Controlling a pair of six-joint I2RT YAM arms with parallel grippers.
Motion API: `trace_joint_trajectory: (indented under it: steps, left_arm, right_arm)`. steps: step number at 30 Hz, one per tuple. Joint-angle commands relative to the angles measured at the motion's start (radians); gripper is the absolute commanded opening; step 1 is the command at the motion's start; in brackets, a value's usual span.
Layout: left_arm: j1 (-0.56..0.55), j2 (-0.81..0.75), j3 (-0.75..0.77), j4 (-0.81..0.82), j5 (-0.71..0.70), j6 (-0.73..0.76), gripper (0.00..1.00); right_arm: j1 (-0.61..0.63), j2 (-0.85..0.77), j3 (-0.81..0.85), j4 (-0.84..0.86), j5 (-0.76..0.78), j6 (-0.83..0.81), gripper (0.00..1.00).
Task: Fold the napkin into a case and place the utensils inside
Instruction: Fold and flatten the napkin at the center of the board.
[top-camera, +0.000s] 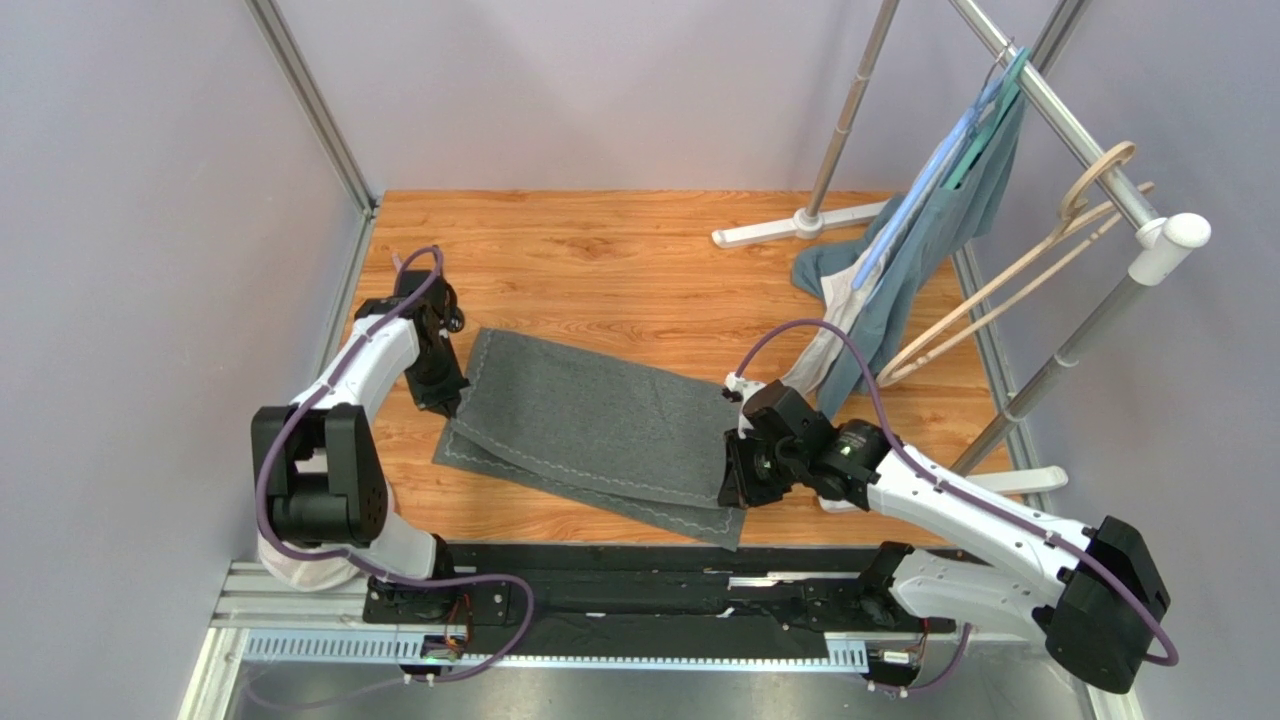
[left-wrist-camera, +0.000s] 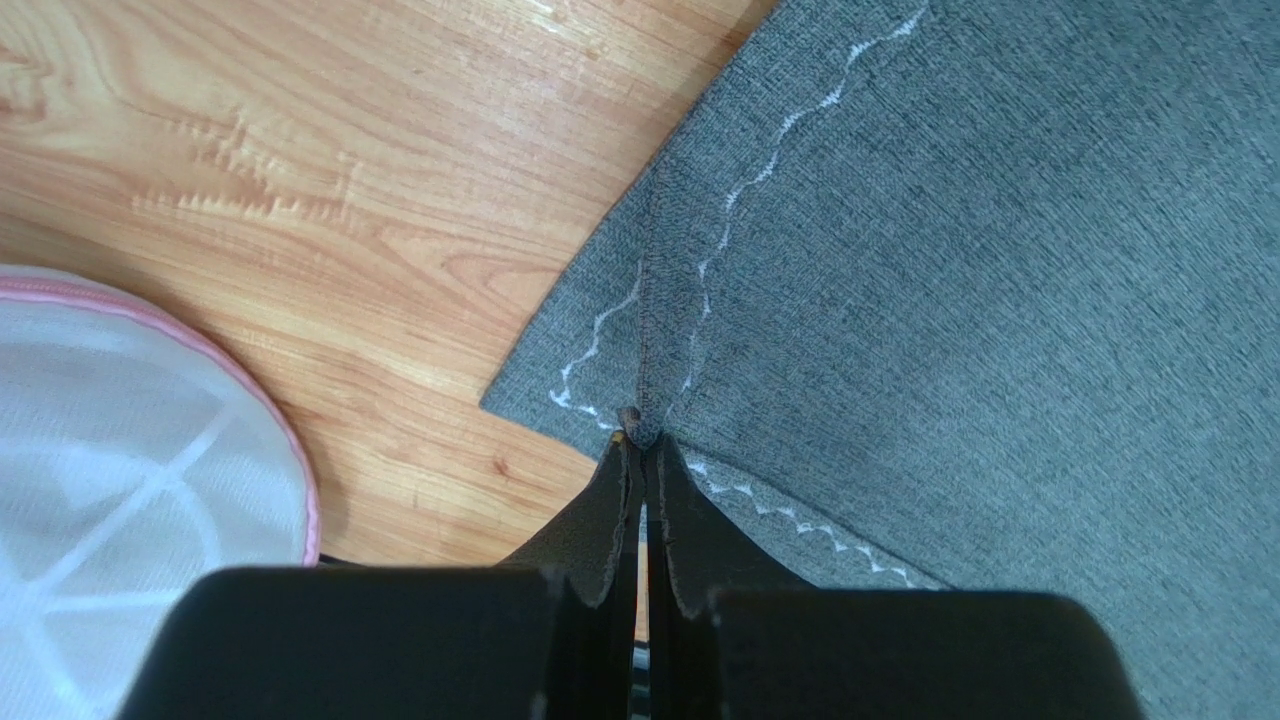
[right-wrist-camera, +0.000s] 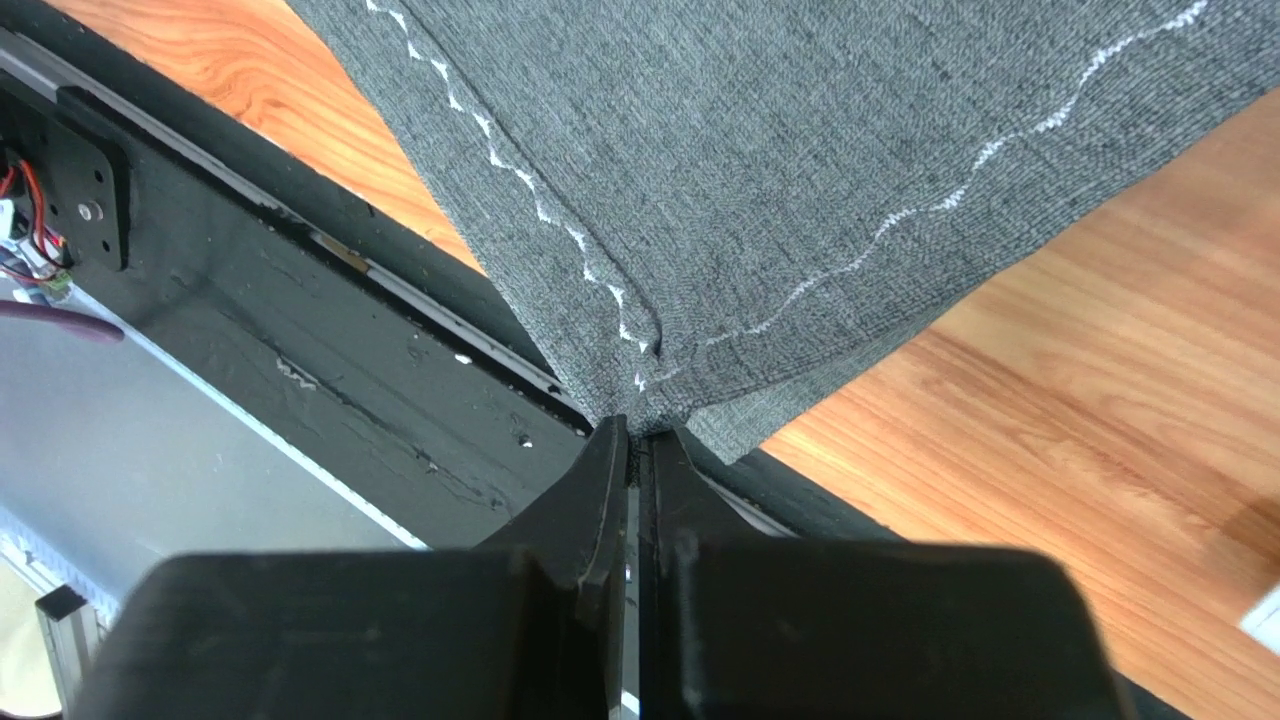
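The dark grey napkin (top-camera: 601, 428) lies across the wooden table as a long strip, one layer doubled over another, with pale stitching along its edges. At its left end my left gripper (top-camera: 448, 402) is shut on it; in the left wrist view the tips (left-wrist-camera: 643, 438) pinch a puckered bit of the napkin (left-wrist-camera: 977, 300) at the stitched edge. My right gripper (top-camera: 732, 477) is shut on the right end; in the right wrist view its tips (right-wrist-camera: 642, 428) clamp a stitched corner of the napkin (right-wrist-camera: 781, 150) above the table's near edge. The utensils are out of view.
A metal clothes rack (top-camera: 1082, 135) stands at the back right with a teal-grey garment (top-camera: 917, 255) and wooden hangers (top-camera: 1052, 248); its white foot (top-camera: 796, 225) rests on the table. A black rail (top-camera: 676, 578) runs along the near edge. A white pink-rimmed mesh item (left-wrist-camera: 120, 450) lies left of the left gripper.
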Motion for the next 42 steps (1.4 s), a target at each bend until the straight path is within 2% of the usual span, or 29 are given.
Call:
trace_joint_trajectory:
  steps: [1,20,38,42]
  left_arm:
    - [0.004,0.032,0.007,0.036,-0.019,-0.012,0.00]
    - [0.003,0.044,-0.010,0.027,-0.062,-0.024,0.00]
    - [0.003,0.063,-0.027,0.024,-0.073,-0.027,0.00]
    - [0.004,0.066,-0.027,0.032,-0.057,-0.036,0.00]
  right_arm:
    - [0.010,-0.014,-0.041,0.085,0.007,0.072,0.00]
    - [0.031,-0.050,-0.128,0.105,0.005,0.121,0.00]
    - [0.059,-0.004,-0.208,0.202,-0.030,0.161,0.00]
    - [0.056,0.061,-0.196,0.202,0.039,0.144,0.00]
